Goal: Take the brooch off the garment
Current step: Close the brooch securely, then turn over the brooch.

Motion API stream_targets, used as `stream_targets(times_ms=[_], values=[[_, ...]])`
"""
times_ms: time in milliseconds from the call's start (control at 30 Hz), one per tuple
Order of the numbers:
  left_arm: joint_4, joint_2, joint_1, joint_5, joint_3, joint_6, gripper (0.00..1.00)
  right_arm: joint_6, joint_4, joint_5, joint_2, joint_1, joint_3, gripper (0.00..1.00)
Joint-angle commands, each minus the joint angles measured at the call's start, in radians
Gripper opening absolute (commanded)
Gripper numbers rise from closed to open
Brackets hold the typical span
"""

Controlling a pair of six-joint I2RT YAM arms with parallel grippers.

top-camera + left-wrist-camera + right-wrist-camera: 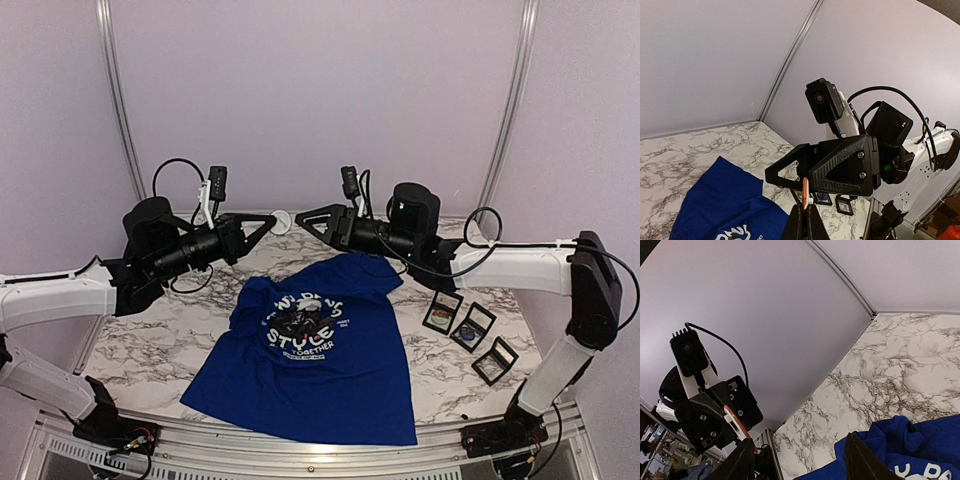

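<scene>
The marble tabletop (150, 340) carried the blue T-shirt (320, 370) flat at its centre, with three small boxes (472, 327) at the shirt's three o'clock. Above the shirt's twelve o'clock, the left jaws were clamped on the white brooch (281, 221), held clear of the cloth. The right jaws stood wide just beside it.

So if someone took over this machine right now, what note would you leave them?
Left gripper: shut on the brooch, raised in mid-air.
Right gripper: open and empty, facing it close by.
T-shirt: flat on the marble table, nothing gripping it.
Done: brooch is off the shirt.
Left: put it down, perhaps by the small black boxes right of the shirt.
</scene>
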State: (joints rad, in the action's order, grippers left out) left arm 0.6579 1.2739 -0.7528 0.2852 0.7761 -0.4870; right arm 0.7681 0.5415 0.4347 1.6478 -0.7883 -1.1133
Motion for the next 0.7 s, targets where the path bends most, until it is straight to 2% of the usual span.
stream_targets(times_ms=[0, 133, 300, 667], values=[[-0.149, -0.014, -0.009, -0.034, 0.109, 0.263, 0.0, -0.013, -0.109, 0.001, -0.042, 0.042, -0.017, 0.58], [-0.258, 0.005, -0.024, -0.086, 0.205, 0.433, 0.0, 0.038, -0.133, 0.064, -0.057, 0.105, -0.003, 0.54], [-0.346, 0.022, -0.049, -0.143, 0.293, 0.635, 0.0, 0.017, -0.228, 0.091, -0.088, 0.146, -0.031, 0.54], [-0.322, 0.034, -0.174, -0.414, 0.321, 1.041, 0.0, 0.072, -0.323, 0.216, -0.123, 0.206, -0.097, 0.56]])
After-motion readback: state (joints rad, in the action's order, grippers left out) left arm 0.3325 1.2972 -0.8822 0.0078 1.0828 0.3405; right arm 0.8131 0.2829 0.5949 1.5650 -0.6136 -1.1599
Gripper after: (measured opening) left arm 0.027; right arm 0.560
